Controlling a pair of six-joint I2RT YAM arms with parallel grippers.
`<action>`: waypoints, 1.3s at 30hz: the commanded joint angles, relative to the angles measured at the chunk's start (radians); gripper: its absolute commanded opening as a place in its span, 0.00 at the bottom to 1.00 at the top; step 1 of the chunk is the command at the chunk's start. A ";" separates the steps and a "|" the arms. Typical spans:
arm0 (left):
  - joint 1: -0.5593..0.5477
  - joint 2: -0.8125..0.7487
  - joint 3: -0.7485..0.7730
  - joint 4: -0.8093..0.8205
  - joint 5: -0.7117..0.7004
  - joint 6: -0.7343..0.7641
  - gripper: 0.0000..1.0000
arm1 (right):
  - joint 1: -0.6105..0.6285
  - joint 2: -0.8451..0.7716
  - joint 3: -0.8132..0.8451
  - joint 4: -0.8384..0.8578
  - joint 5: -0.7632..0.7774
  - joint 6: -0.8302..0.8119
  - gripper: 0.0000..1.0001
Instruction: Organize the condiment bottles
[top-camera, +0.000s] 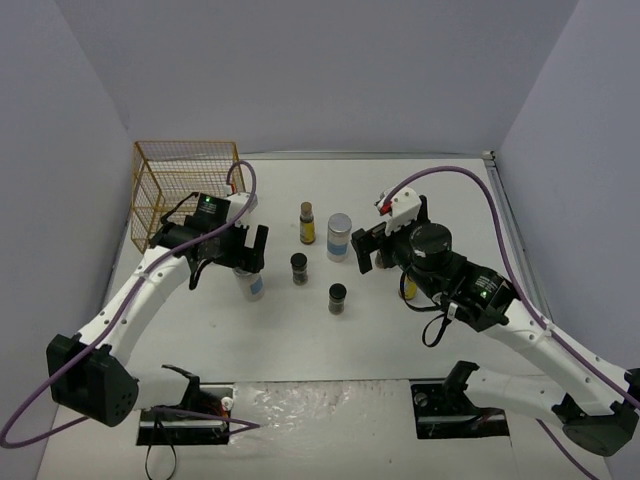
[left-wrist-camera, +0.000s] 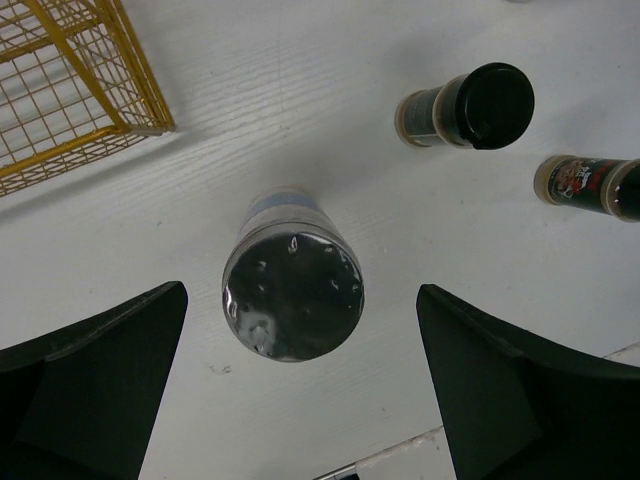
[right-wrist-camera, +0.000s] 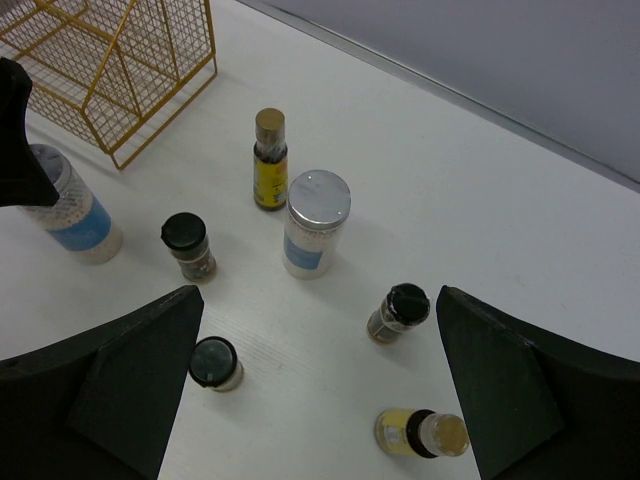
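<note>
At the desk's (top-camera: 300, 350) far left corner, a basket (top-camera: 185, 190). Mid-desk, the condiment bottles (top-camera: 339, 236): one jar (left-wrist-camera: 292, 295) leftmost, before the basket; another bottle (right-wrist-camera: 420, 432) nearest the right edge.

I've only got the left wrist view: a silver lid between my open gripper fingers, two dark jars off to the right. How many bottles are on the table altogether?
Observer: Seven: two pale silver-lidded jars, two yellow bottles, three dark jars.
Operator: And over on the right?
Observer: The right gripper is open, just right of the other pale jar in the top view.
Operator: Anything in the basket?
Observer: No bottle shows inside the wire basket at the far left.
</note>
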 joint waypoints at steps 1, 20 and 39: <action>-0.027 0.026 0.069 0.009 -0.013 0.035 0.97 | -0.007 -0.019 -0.005 0.039 0.046 0.014 1.00; -0.037 0.125 0.036 -0.033 -0.077 0.030 0.87 | -0.014 -0.053 -0.067 0.037 0.069 0.017 1.00; -0.037 0.047 0.070 -0.092 -0.073 -0.007 0.06 | -0.014 -0.073 -0.103 0.037 0.081 0.017 1.00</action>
